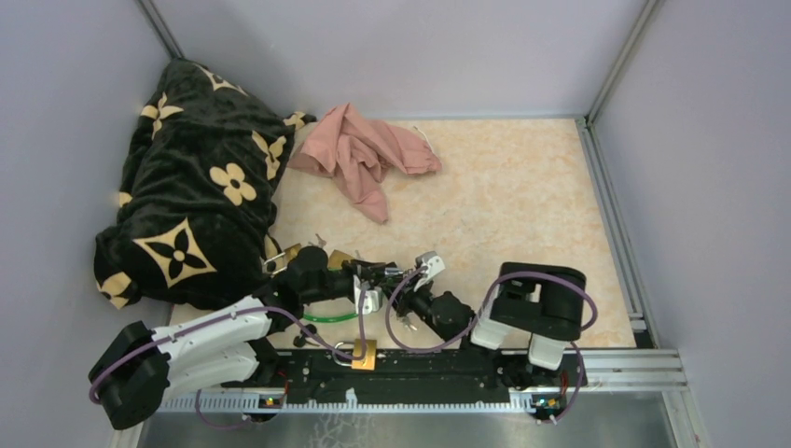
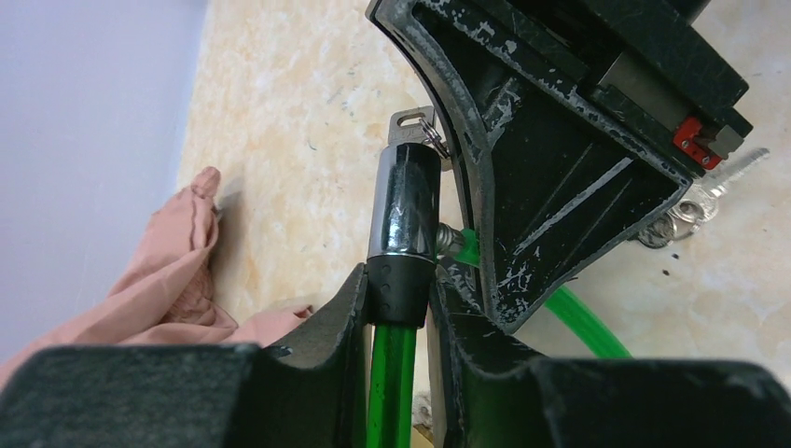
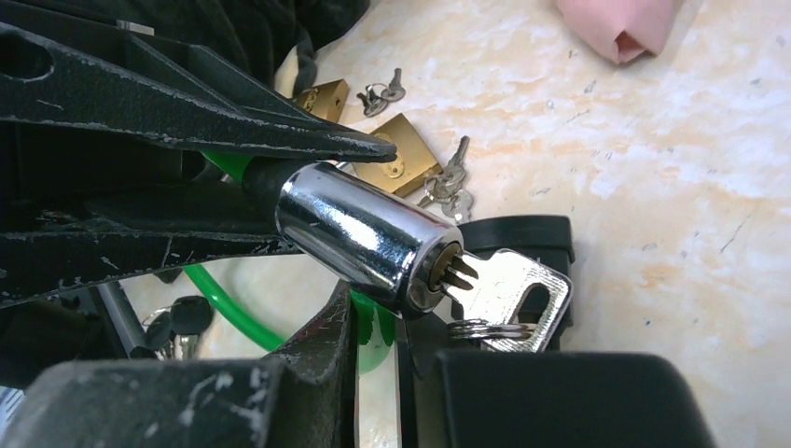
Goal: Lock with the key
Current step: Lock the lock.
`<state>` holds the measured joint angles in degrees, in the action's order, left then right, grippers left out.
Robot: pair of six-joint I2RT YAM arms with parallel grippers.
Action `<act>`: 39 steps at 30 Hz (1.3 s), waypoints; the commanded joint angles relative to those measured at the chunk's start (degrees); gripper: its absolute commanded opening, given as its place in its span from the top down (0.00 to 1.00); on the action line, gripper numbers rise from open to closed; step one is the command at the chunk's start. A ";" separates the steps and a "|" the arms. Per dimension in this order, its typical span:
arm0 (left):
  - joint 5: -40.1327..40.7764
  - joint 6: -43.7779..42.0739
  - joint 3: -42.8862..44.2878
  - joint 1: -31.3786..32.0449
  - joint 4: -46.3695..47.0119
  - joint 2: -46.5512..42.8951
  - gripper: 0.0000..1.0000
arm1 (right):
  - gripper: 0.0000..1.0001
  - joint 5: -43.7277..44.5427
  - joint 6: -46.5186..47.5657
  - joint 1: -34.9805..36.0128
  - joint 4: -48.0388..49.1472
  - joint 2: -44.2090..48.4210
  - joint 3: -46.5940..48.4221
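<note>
The cable lock [image 3: 359,238] has a polished chrome cylinder on a black collar, with a bright green plastic-coated cable running out of it. A silver key [image 3: 513,294] on a split ring sits pushed into the keyhole at the cylinder's end. In the top view the lock is held up at about 6 o'clock above the worktop [image 1: 522,187], just in front of the arm bases, and its green loop curls toward the near rail.

The left pincer [image 2: 396,289] is clamped on the black collar, one finger on each side. The right pincer [image 3: 410,322] is at the key end, with the key head lying against one finger. Whether it actually pinches anything, I cannot tell.

There is one cable lock and there are three brass padlocks: one [image 1: 364,355] at 6 o'clock by the rail, and two [image 3: 401,154] just beyond the cylinder. Two loose key bunches [image 3: 448,182] lie beside that pair. One pink cloth [image 1: 359,154] is crumpled at 12 o'clock, and one black blanket [image 1: 196,187] with cream flower motifs is heaped at 9 to 10 o'clock.

The worktop is beige and marbled, enclosed by pale lilac walls with aluminium framing.
</note>
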<state>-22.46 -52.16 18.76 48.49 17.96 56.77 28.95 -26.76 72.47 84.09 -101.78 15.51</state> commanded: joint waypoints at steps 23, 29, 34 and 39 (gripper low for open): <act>-3.12 10.80 0.43 1.08 -18.42 2.15 1.00 | 1.00 -13.27 19.37 -8.35 -16.25 27.91 12.97; -3.26 10.07 -1.05 1.07 -16.34 0.98 1.00 | 1.00 -18.15 10.22 -8.02 -19.78 24.01 10.07; -3.47 9.95 -3.39 1.04 -17.47 -0.19 1.00 | 1.00 -19.80 6.28 -6.84 -19.90 21.86 8.25; -3.27 10.71 -4.34 1.06 -17.67 -1.44 1.00 | 0.97 -22.42 4.69 -6.39 -22.62 20.14 9.14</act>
<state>-19.97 -44.21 18.61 48.21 14.85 54.13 9.98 -19.88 65.32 47.24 -82.41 21.30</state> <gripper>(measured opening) 0.286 0.096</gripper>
